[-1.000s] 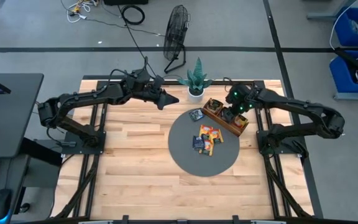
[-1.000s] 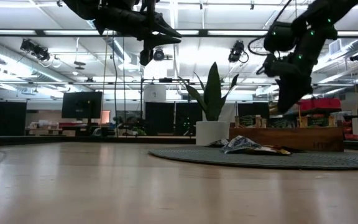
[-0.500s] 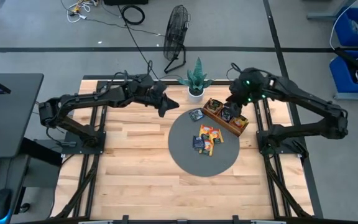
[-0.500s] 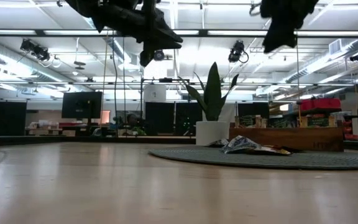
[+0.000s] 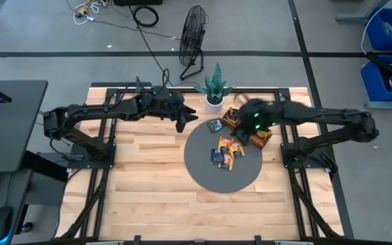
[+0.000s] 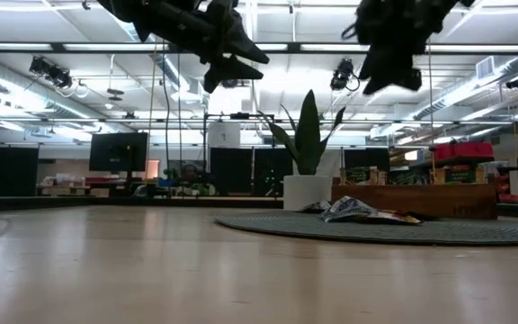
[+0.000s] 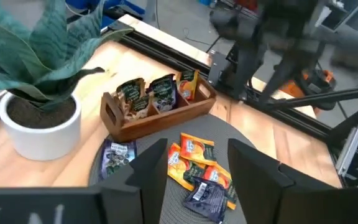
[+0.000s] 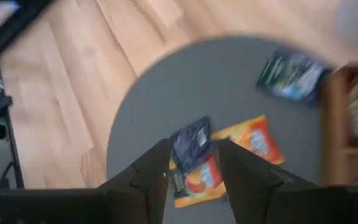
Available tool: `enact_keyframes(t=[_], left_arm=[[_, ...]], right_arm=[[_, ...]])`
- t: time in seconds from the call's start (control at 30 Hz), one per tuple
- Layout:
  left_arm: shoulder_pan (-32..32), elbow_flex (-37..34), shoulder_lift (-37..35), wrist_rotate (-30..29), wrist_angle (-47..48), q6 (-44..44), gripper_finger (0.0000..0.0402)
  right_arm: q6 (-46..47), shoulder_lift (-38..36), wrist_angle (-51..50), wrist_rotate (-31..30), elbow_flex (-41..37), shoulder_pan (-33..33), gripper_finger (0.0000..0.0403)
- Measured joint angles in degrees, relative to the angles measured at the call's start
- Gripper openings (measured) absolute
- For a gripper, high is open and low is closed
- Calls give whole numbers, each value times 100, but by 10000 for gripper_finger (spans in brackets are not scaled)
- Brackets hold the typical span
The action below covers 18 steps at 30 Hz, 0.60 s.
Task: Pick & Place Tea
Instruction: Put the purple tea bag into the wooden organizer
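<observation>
On the wooden bench a round grey mat is lying, and most of the tea is resting on it. A small pile of sachets, orange ones mixed with dark blue ones, is sitting near the middle of the mat, with the packets overlapping each other. One more dark sachet is lying apart from the pile, at the far edge of the mat, near the white pot of the plant. Just behind the mat the long wooden tray is standing, and in the left wrist view a few sachets are standing upright inside its compartments.

The left gripper is hanging in the air above the bench, beside the plant and left of the mat. Its fingers are standing apart, and nothing is between them.

The right gripper is hovering above the far part of the mat, close to the tray, and it is looking blurred in the high view. In the right wrist view its fingers are also apart, with the pile of sachets showing through the gap below them; they are not touching any sachet.

In the low view both grippers are well above the bench surface.
</observation>
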<state>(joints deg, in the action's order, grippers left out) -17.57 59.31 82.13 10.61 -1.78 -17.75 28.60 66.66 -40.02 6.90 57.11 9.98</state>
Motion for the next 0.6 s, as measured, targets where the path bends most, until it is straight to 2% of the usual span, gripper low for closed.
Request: enact_keyframes(t=[0.2, 0.33, 0.47, 0.6], left_arm=[[18, 0, 0, 45, 196, -261, 178], [19, 0, -2, 458, 475, -262, 177], [23, 0, -2, 778, 911, -259, 177], [21, 0, -2, 856, 1186, -207, 177]], right_arm=[[662, 1191, 354, 0, -36, -259, 149], [1297, 1878, 462, 136, -36, -359, 149], [1773, 2371, 613, 259, -41, -426, 149], [2199, 2724, 958, 274, -41, -461, 149]])
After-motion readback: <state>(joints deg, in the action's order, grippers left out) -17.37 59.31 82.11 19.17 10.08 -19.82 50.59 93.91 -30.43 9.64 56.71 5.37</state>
